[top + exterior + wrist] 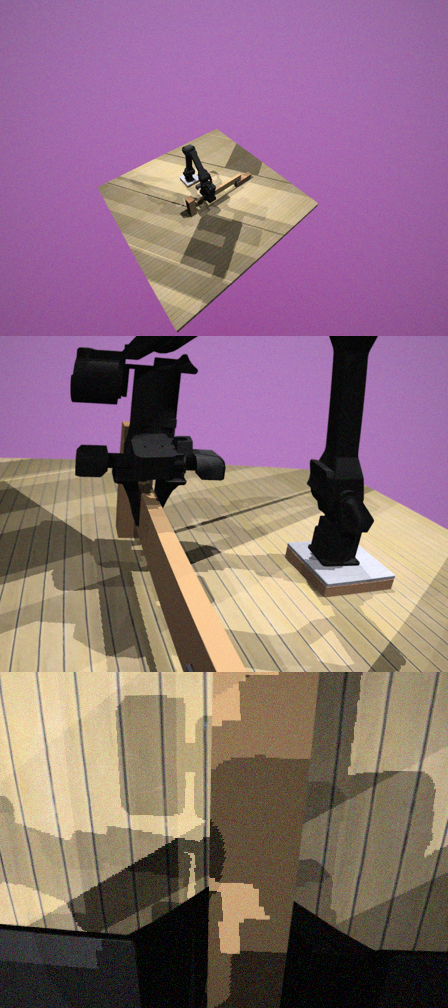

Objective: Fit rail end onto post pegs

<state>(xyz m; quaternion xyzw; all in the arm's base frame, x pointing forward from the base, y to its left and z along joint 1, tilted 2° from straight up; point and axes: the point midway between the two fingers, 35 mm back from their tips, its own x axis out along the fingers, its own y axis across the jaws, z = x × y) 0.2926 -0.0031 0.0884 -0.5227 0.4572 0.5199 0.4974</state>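
The long wooden rail [227, 183] [191, 582] [260, 822] runs from the low footboard block [246, 176] toward the upright wooden post [190, 206] [124, 516]. My gripper [210, 199] [149, 514] [241, 896] points down, shut on the rail near its post end, one finger on each side. That end is held up off the table, and the rail looks close to level. Its far end is at the dark bracket [237, 182] on the block. The pegs, the holes and the meeting of rail and post are hidden or too small to tell, so I cannot tell if they touch.
The arm's base stands on a white-topped plate [188, 183] [372, 567] to one side of the rail. The arm reaches from there over the rail. The wooden table top [275, 202] [253, 603] carries patchy shadows, and its edges lie well beyond the parts.
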